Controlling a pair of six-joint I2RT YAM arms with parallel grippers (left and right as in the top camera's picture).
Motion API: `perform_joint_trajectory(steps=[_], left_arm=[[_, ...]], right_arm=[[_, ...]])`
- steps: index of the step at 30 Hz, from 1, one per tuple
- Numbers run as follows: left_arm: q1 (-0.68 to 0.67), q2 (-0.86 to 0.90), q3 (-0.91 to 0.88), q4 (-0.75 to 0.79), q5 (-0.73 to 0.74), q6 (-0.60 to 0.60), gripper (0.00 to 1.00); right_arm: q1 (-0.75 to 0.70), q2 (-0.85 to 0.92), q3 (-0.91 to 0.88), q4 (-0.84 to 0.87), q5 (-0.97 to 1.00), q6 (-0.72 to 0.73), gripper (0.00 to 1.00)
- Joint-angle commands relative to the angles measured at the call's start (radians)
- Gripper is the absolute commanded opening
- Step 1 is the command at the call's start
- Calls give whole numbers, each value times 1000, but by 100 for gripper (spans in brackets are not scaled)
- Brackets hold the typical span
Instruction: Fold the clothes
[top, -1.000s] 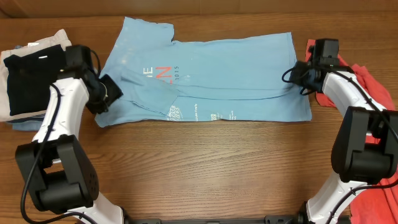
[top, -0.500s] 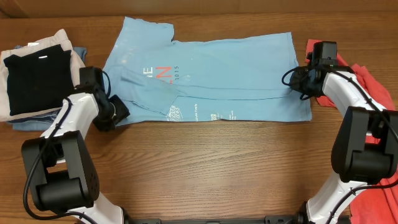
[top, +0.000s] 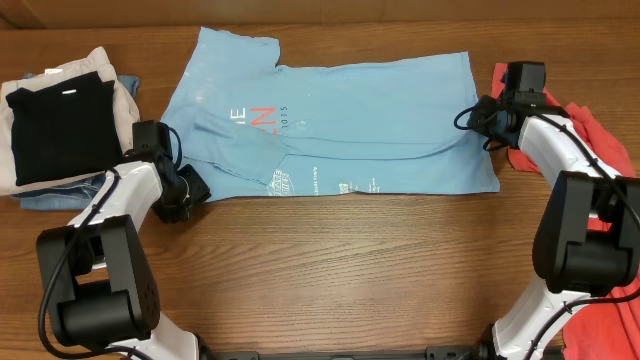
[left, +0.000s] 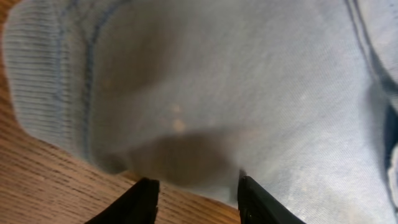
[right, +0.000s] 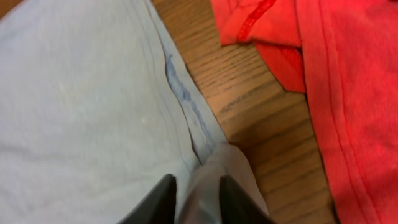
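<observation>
Two arms work opposite ends of the sky-blue T-shirt (top: 340, 120), which lies spread flat toward the table's far edge. My left gripper (left: 196, 190) has its fingers spread apart at the sleeve hem (left: 50, 93) on the left side, clamping nothing. My right gripper (right: 198, 193) has its fingers parted around a raised fold of the shirt's bottom edge, just beside the coral-red garments (top: 590, 140) at the right edge.

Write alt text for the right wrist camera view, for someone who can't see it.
The right gripper has its fingers parted around a fold at the edge of the light blue T-shirt. A coral-red garment lies beside it on the wooden table, not touching the shirt.
</observation>
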Motion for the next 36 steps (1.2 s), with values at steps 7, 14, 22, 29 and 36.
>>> perform_joint_trajectory(steps=[7,14,22,29,36], left_arm=[[-6,15,-47,-23,-90,23,42],[-6,15,-47,-18,-97,22,42],[-6,15,-47,-34,-97,22,42],[-6,15,-48,-56,-103,22,42],[-6,15,-49,-79,-112,26,12]], right_arm=[[0,-2,3,-163,141,25,35],[0,-2,3,-329,133,36,45],[0,-2,-3,-466,115,33,46],[0,-2,-80,-409,107,1,47],[-3,-2,-155,-414,74,-1,8]])
